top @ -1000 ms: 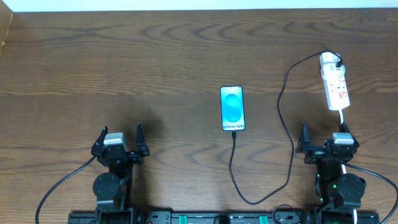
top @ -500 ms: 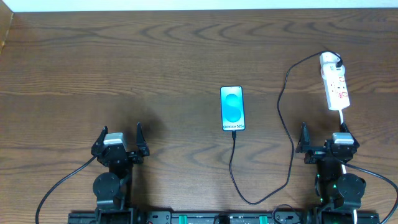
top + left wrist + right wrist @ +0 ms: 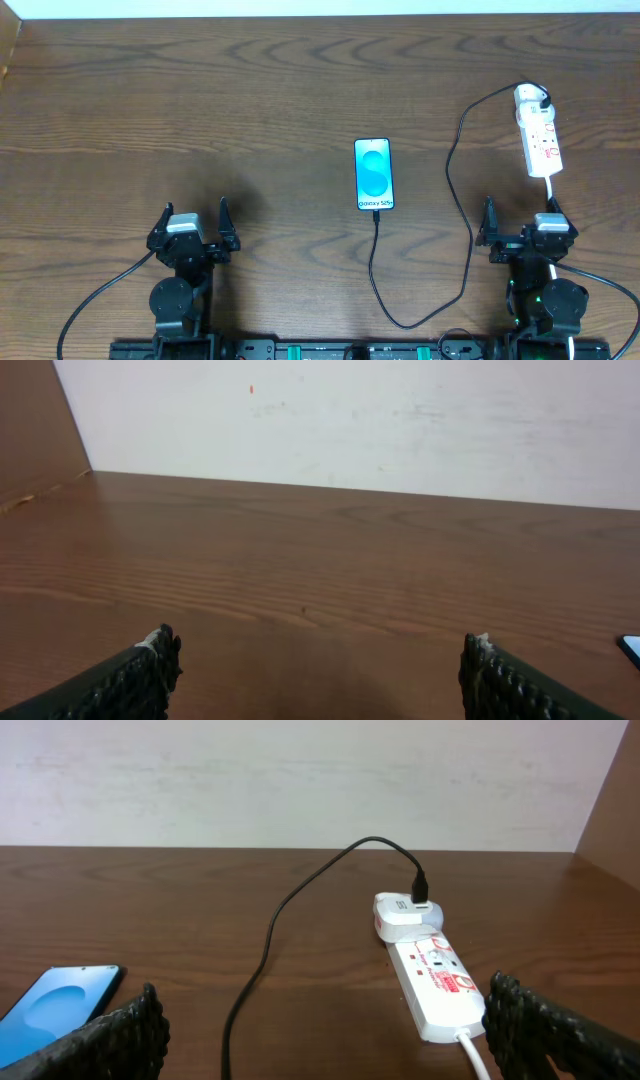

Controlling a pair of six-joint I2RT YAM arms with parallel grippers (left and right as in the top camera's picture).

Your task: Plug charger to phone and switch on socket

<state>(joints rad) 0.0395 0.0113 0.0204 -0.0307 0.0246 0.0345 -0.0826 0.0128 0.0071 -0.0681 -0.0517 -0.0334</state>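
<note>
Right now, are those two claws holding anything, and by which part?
Nothing is held. Both the left gripper and right gripper stand open and empty.

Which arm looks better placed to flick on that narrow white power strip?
Right. The right gripper, open, sits just short of the narrow white power strip, which shows plainly in its wrist view. The left gripper, also open, is across the wooden table, beyond the blue-screened smartphone.

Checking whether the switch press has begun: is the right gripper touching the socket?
Apart. The overhead view shows table surface between the open right gripper and the near end of the socket.
</note>
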